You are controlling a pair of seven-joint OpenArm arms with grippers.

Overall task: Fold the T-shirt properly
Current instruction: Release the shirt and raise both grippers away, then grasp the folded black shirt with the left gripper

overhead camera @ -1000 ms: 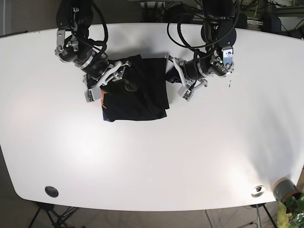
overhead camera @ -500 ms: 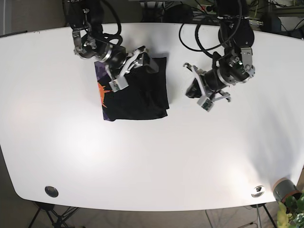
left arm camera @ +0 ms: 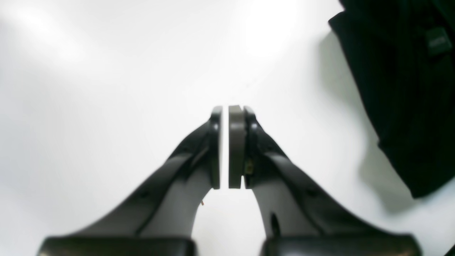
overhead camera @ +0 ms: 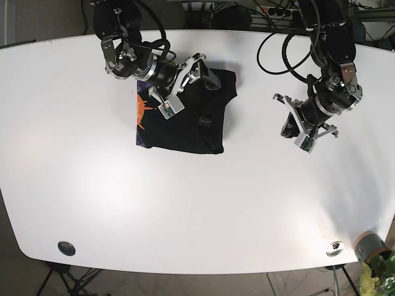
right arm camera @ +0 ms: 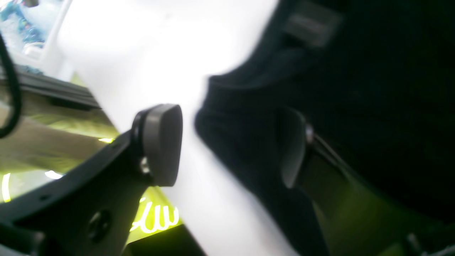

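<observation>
Broadly, the smooth, glossy white desk (overhead camera: 197, 203) with rounded corners fills the base view, and on its far half lies the black cotton T-shirt (overhead camera: 191, 120), folded into a rough rectangle with an orange print (overhead camera: 143, 106) showing along one edge and a small dark label (overhead camera: 204, 121) on its upper layer. Its cloth looks soft and matte, bunched and rumpled at the far edge, flatter toward the near edge. The right tool (overhead camera: 199, 69) sits over that bunched far edge with its fingers spread; in the right wrist view one rounded grey pad (right arm camera: 162, 144) hangs over bare desk while the other finger lies dark against the fabric, so the tool is released, gripping nothing as far as the blurred picture allows. The left tool (overhead camera: 294, 126) hovers over bare desk well apart from the shirt, its flat grey pads (left arm camera: 236, 145) nearly pressed together with only a thin slit between, clenched on nothing. A small round black grommet (overhead camera: 66, 248) marks the desk's near corner.
</observation>
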